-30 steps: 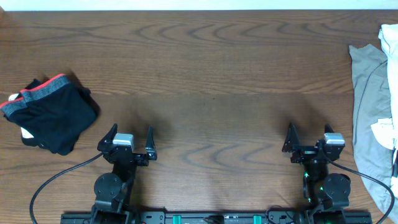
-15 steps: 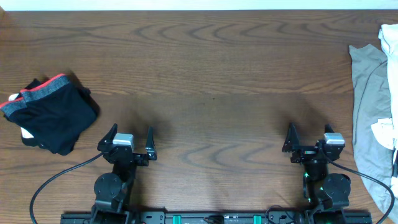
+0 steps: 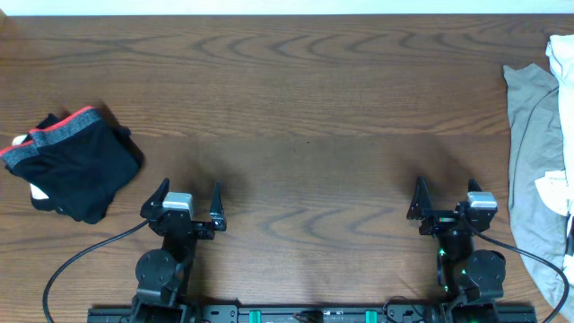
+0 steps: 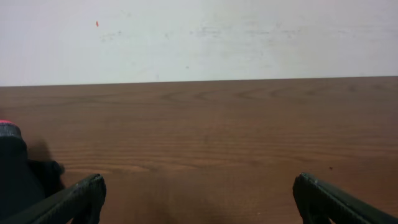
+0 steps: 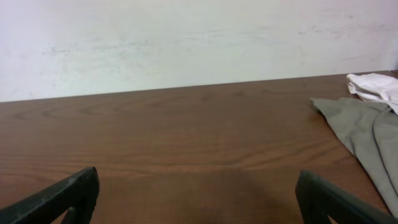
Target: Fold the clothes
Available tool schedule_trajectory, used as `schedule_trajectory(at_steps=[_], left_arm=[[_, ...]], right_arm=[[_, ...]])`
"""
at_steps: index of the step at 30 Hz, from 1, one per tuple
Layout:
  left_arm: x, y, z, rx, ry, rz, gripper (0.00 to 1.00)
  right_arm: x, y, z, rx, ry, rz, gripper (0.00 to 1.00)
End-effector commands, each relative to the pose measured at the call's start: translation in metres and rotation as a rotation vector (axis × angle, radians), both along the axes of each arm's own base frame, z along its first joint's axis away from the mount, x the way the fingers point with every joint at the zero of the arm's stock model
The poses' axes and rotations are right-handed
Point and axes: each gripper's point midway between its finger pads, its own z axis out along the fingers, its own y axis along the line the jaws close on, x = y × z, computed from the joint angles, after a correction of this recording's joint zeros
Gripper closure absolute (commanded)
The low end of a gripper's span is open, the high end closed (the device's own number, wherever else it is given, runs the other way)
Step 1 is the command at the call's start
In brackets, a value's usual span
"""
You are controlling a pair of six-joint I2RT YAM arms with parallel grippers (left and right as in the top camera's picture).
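A folded black garment with a red and grey waistband lies at the table's left; its edge shows at the far left of the left wrist view. A pile of unfolded clothes, a grey garment with white pieces, lies at the right edge and shows in the right wrist view. My left gripper is open and empty near the front edge, right of the black garment. My right gripper is open and empty near the front edge, left of the grey pile.
A brown wooden table spans the view, with a white wall behind its far edge. Black cables loop from both grippers outward and down to the front edge.
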Motion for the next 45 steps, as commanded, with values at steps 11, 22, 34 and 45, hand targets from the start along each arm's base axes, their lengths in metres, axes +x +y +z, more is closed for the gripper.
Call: schedule_trajectory(at_steps=[11,22,34,45], left_arm=[[-0.001,0.004,-0.017,0.008,0.051,0.023,0.02],[-0.001,0.004,-0.017,0.008,0.051,0.023,0.02],[-0.001,0.004,-0.017,0.008,0.051,0.023,0.02],[-0.001,0.004,-0.017,0.008,0.050,0.023,0.02]], right_arm=[[0.000,-0.003,-0.001,-0.015,0.002,-0.012,0.01],[0.000,-0.003,-0.001,-0.015,0.002,-0.012,0.01],[0.000,-0.003,-0.001,-0.014,0.002,-0.011,0.01],[0.000,0.010,0.002,-0.001,-0.009,0.066,0.01]])
